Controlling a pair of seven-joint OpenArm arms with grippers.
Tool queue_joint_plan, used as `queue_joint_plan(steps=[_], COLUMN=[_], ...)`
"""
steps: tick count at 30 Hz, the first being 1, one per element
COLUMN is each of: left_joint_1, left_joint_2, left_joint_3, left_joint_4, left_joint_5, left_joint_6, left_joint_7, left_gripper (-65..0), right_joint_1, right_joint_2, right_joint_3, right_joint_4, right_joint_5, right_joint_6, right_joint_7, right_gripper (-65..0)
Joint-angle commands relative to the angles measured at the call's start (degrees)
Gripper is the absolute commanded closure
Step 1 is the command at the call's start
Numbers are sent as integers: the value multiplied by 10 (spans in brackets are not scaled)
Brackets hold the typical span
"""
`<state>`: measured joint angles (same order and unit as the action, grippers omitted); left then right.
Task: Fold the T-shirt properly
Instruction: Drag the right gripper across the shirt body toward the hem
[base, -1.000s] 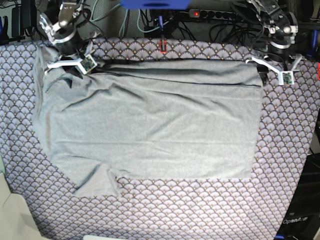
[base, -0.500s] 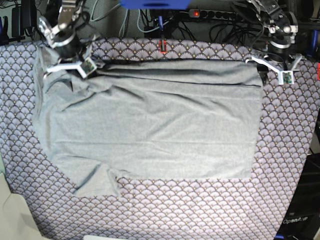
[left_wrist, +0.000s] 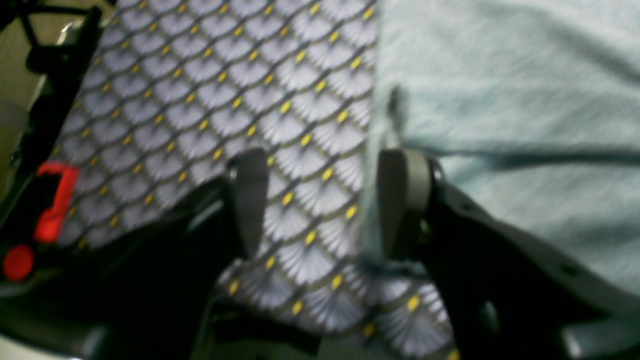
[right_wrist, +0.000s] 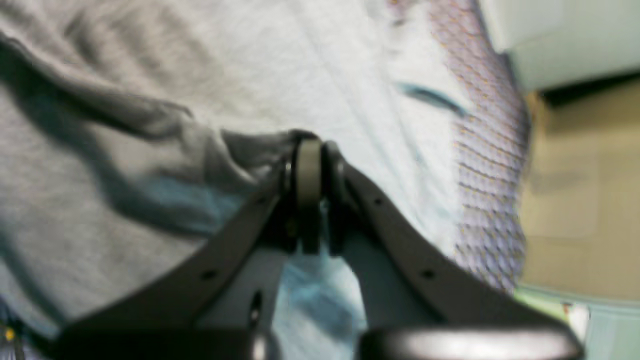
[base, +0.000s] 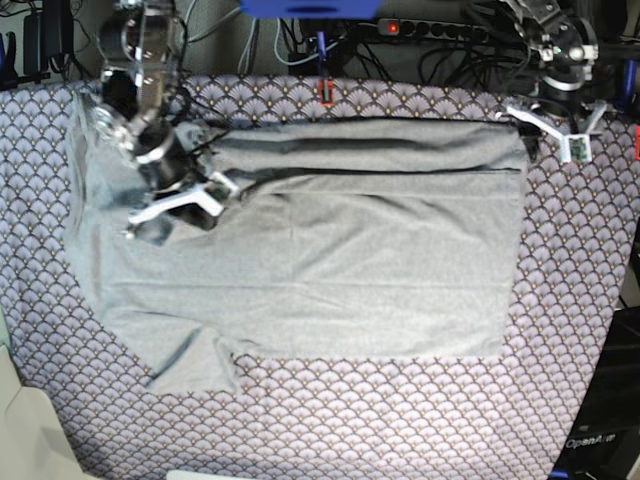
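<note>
Since the earlier frame the right gripper (base: 180, 205) has travelled from the far corner inward over the T-shirt (base: 320, 250), pinching a raised fold. The left gripper (left_wrist: 320, 200) stands spread at the shirt's edge. The shirt lies across the tablecloth (base: 400, 420).

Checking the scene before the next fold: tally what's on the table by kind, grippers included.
T-shirt: 1
Tablecloth: 1
Grippers: 2, right gripper shut on the T-shirt, left gripper open at the shirt's edge
Total: 4
</note>
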<state>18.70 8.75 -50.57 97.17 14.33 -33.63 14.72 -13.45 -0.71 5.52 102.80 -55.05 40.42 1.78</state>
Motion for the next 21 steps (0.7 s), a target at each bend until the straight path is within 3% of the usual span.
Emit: queue_joint_plan(steps=[1,6,21], left_joint_1=[0,0,-5], left_joint_2=[-2,-3,-16], left_joint_3=[1,-21,-26], left_joint_4=[12,12,13], left_joint_5=[-7,-7,-13], left_joint_6=[3,3,3], left_joint_7=[-15,-16,-16], left_gripper=[-338,-338,-338], right_joint_1=[11,24,35], right_joint_2=[0,-12,-20], right_joint_3=[-4,-13,-8], right_joint_4=[-3,-39,13], right_joint_5=[-9,-44,-42], right_joint_6=[-4,-4,-4], right_joint_7=[6,5,10], right_gripper=[0,0,0])
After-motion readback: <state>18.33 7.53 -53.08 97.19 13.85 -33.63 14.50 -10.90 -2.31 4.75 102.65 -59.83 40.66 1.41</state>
